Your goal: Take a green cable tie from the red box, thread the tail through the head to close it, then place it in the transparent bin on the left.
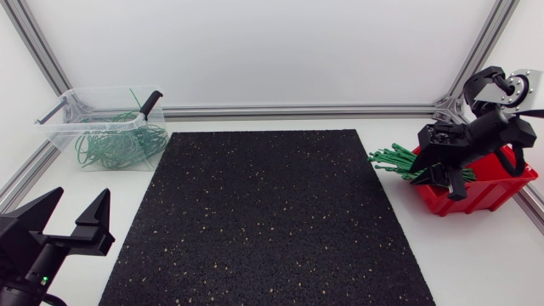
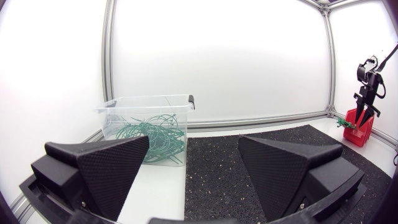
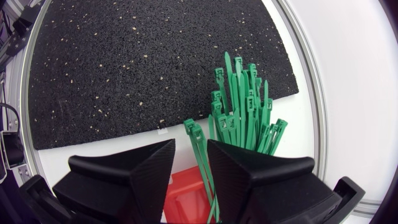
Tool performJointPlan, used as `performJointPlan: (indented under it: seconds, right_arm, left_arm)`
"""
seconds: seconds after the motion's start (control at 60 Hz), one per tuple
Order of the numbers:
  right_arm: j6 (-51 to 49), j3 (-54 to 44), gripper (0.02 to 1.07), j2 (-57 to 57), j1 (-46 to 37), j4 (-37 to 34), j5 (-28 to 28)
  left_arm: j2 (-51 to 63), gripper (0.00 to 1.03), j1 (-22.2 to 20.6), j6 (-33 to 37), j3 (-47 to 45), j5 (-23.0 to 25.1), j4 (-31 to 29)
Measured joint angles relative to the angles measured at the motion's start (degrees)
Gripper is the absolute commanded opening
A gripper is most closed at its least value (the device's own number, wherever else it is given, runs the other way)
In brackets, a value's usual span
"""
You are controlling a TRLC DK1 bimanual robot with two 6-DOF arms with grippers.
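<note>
Over the red box [image 1: 495,192] at the surface's right, the right pincer [image 3: 191,143] stands narrowly parted around two green cable ties [image 3: 193,130], apparently not yet pinching. Left pincer [image 2: 193,140] spread, empty. Lifting, threading and dropping into the transparent bin [image 1: 58,134] remain.

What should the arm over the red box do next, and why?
Probably close the right gripper. Its fingers stand open above the red box, with two green cable ties running between them and not yet pinched.
</note>
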Motion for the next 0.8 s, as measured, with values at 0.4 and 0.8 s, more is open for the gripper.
performJointPlan:
  seconds: [0.4,0.8]
  right_arm:
    - [0.0,0.0,0.21,1.8,0.1,1.1,0.4]
    - [0.0,0.0,0.08,1.9,0.1,1.1,0.4]
  left_arm:
    - [0.0,1.0,0.0,0.0,0.0,0.0,0.0]
    - [0.0,1.0,0.0,0.0,0.0,0.0,0.0]
